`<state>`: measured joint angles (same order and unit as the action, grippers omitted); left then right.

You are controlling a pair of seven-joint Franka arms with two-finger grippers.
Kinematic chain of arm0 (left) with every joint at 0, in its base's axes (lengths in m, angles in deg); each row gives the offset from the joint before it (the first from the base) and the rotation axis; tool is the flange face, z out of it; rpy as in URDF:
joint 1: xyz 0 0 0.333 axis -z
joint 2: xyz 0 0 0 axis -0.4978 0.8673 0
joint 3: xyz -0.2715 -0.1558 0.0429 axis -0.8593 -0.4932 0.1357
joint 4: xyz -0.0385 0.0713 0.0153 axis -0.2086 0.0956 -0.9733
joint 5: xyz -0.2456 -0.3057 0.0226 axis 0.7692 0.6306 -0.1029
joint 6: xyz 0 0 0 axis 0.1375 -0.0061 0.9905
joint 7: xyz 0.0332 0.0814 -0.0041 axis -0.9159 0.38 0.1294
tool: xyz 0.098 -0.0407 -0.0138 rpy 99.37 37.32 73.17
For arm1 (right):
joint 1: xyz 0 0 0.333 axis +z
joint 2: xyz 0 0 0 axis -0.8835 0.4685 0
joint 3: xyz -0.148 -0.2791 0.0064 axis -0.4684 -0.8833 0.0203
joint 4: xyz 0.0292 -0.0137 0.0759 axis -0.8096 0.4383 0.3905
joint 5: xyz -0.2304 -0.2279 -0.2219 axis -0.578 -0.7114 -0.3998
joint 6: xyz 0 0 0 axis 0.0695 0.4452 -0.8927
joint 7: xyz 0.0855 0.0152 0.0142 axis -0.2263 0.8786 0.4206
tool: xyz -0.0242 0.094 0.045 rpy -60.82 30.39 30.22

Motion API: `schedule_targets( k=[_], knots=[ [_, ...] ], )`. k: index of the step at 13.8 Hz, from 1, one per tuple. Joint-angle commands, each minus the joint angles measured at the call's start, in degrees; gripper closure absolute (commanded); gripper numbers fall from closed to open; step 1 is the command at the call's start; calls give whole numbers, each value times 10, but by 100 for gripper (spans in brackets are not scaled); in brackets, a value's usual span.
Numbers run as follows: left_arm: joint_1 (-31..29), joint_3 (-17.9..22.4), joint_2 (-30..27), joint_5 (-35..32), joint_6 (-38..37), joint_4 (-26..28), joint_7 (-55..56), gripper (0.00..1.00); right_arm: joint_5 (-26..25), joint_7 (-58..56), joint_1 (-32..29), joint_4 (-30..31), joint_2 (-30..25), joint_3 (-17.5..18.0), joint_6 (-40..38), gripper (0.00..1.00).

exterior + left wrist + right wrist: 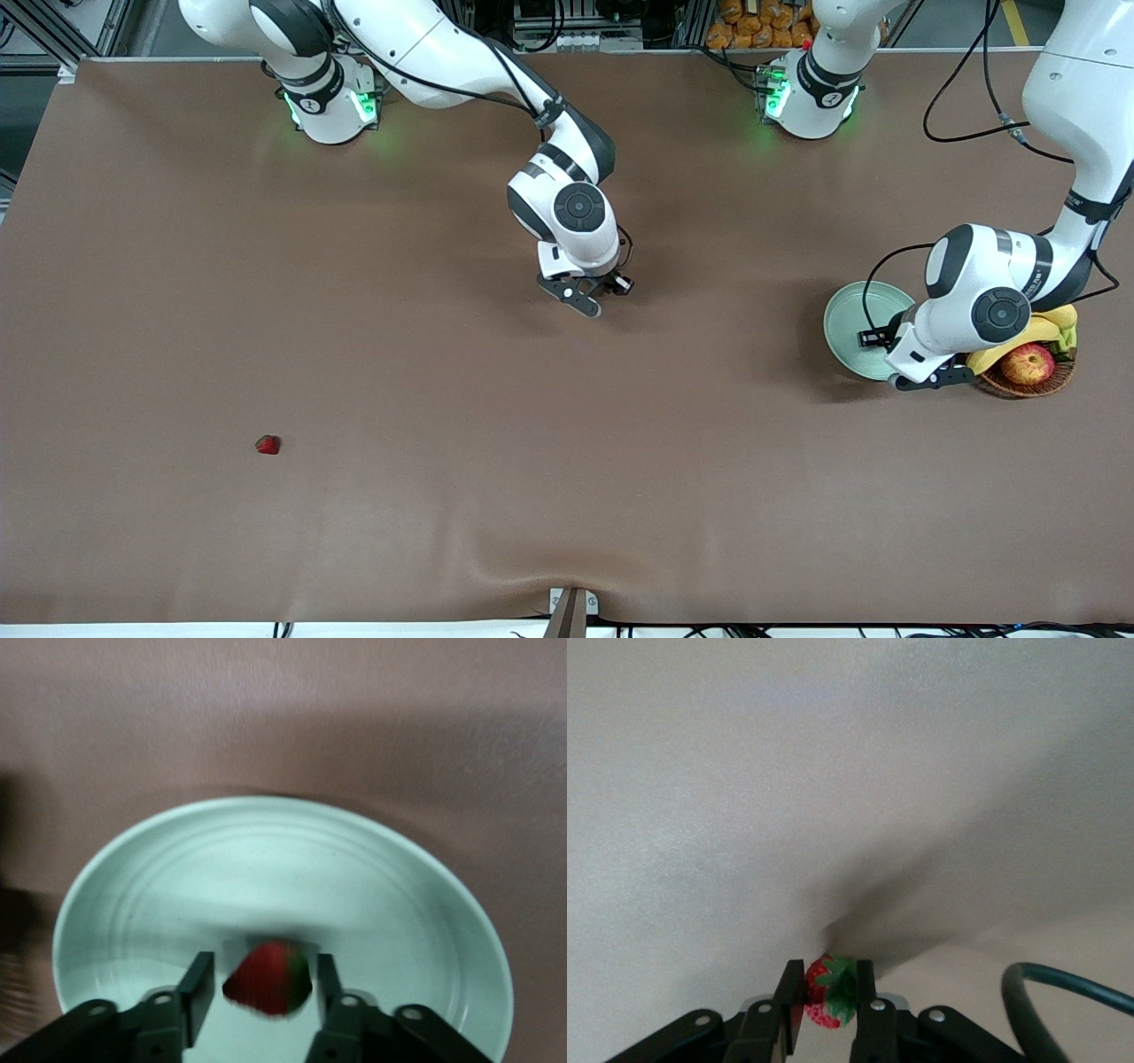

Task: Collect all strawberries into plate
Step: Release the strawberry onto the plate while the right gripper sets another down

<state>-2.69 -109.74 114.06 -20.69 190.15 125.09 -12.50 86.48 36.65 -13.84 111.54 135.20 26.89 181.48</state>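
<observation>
Three strawberries, none settled: one (267, 979) between the spread left gripper (264, 992) over the plate (133, 868); one (830, 990) pinched by the right gripper (831, 1001) at mid-table; one (267, 444) lying well apart from both.

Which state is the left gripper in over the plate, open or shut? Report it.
Open. In the left wrist view the left gripper shows gaps between its fingers and the strawberry, over the plate.
</observation>
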Motion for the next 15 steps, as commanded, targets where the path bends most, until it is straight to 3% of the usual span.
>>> schedule_targets(
  k=[1, 3, 9, 12, 15],
  knots=[
    [-1, -6, -25, -15, -6, -3, 0, 0, -10, 21, 1, -12, -1, -4, -6, 3],
    [0, -14, -50, -15, -9, -2, 3, 0, -12, 21, 1, -25, -11, -4, -27, 0],
    [-1, -88, -145, -5, -65, -10, 4, 0, -14, 14, -43, -87, -29, -4, -148, 0],
    [-1, -147, -154, 28, -145, -68, 6, 0, -12, -19, -67, -87, -47, -4, -153, 0],
    [1, -209, -152, 62, -181, -115, 39, 0, -11, -76, -102, -87, -78, -4, -213, 0]
  ],
)
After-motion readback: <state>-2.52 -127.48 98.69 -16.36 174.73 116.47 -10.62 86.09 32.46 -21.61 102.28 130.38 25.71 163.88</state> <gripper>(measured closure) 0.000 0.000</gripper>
